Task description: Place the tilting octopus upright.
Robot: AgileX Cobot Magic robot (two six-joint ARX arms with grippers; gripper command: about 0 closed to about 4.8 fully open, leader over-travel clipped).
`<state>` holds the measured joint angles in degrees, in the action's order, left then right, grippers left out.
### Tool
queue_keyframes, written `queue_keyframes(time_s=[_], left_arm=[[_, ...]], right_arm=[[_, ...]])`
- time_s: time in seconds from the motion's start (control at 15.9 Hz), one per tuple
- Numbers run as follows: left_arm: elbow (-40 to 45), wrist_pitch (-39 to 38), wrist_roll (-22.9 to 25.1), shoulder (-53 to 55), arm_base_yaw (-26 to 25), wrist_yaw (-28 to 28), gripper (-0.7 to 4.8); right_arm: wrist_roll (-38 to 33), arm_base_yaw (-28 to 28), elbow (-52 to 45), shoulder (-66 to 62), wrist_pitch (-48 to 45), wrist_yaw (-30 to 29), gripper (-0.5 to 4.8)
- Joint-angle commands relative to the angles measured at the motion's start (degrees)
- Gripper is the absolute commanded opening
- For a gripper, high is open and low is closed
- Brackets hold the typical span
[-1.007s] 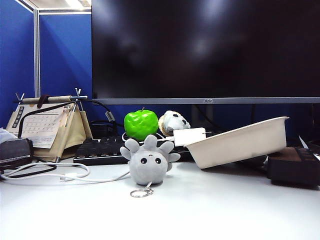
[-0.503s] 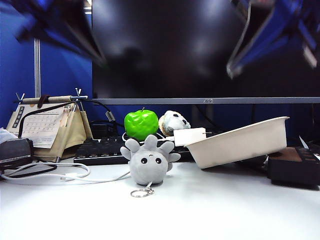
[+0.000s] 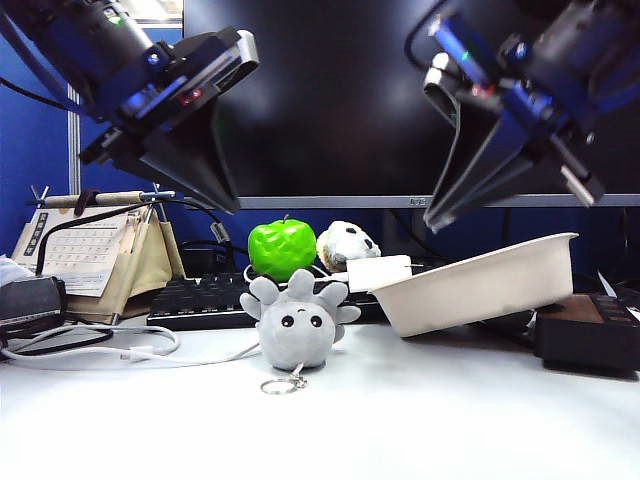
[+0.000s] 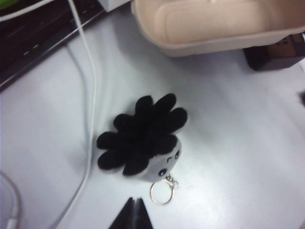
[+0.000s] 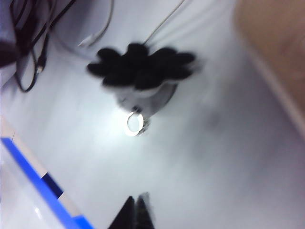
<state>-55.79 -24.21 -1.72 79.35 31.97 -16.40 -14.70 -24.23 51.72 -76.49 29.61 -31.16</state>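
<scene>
The light-grey octopus (image 3: 296,325) rests on the white table with its head down and its stubby tentacles pointing up, face toward the exterior camera. Its silver keyring (image 3: 280,385) lies in front of it. My left gripper (image 3: 228,206) hangs shut above and to the left of it, touching nothing. My right gripper (image 3: 432,222) hangs shut above and to the right, also empty. The left wrist view shows the octopus (image 4: 143,138) with dark tentacles beyond the shut left gripper (image 4: 135,200). The blurred right wrist view shows the octopus (image 5: 143,71) well beyond the shut right gripper (image 5: 136,198).
Behind the octopus are a green apple (image 3: 282,248), a white-and-grey plush (image 3: 347,243) and a black keyboard (image 3: 200,298). A tilted beige tray (image 3: 480,285) stands at the right, a black box (image 3: 588,330) beyond it. A desk calendar (image 3: 85,255) and white cable (image 3: 150,350) lie at the left.
Both arms have swung down into the exterior view from above, left and right of the octopus. The octopus and its keyring have not moved.
</scene>
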Motion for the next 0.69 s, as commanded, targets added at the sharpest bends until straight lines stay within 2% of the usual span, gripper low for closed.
queue_keyframes(time_s=[0.06, 0.25, 0.57, 0.69], left_arm=[[-0.15, 3.08, 0.24, -0.07, -0.02, -0.09, 0.6], [-0.15, 3.56, 0.22, -0.04, -0.02, -0.37, 0.68], [-0.11, 0.17, 0.22, 1.2, 0.5, -0.74, 0.86], [-0.07, 0.28, 0.5, 3.89, 2.14, -1.81, 0.86]], right_arm=[[0.17, -0.11, 0.22, -0.13, -1.75, -0.7, 0.0], [0.17, -0.11, 0.22, -0.11, -2.08, -0.7, 0.0], [-0.33, -0.13, 0.22, -0.13, -2.08, -1.07, -0.01], [-0.31, -0.15, 0.22, -0.11, -2.1, -4.13, -0.01]])
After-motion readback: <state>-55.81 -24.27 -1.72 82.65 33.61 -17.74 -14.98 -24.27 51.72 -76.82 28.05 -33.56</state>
